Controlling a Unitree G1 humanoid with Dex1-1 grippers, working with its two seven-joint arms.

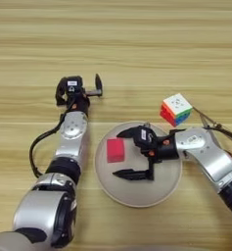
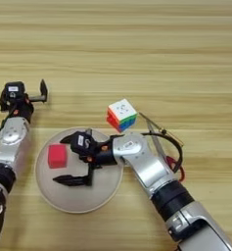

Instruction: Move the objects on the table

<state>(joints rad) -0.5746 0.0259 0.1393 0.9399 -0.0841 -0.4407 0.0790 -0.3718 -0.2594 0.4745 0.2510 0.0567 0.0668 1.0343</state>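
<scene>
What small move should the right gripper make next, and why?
Probably move forward to the red cube and close around it. The right gripper hangs open over it, with the red cube lying on the plate just past its fingertips, untouched. The puzzle cube sits on the table beyond the rim. The left gripper rests aside.

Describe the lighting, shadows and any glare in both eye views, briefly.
Left eye view: soft, even light; the table shows no strong glare, and the plate casts only a thin shadow at its lower rim. Right eye view: the same flat light; the puzzle cube throws a small soft shadow, and bright highlights sit on the right arm's silver shell.
</scene>
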